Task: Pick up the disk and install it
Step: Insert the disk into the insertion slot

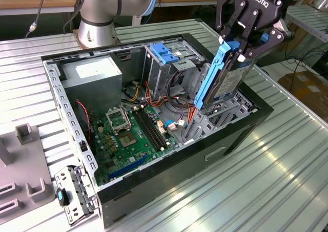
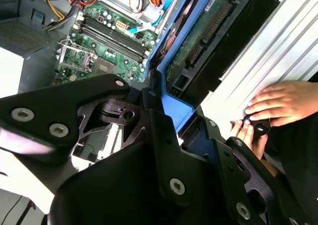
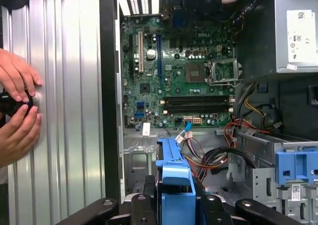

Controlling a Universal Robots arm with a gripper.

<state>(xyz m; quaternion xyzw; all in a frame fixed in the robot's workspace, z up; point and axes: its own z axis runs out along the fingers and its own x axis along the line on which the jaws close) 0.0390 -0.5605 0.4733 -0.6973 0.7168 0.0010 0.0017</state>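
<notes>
Gripper is clamped on the disk, which is held tilted at the exterior view's upper right, over the open case: pickup is done, installation is not yet completed.

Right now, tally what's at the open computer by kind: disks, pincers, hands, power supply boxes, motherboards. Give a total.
disk: 1, gripped in the pincer
pincer: 1
hands: 2
power supply box: 1
motherboard: 1
Total: 6
</notes>
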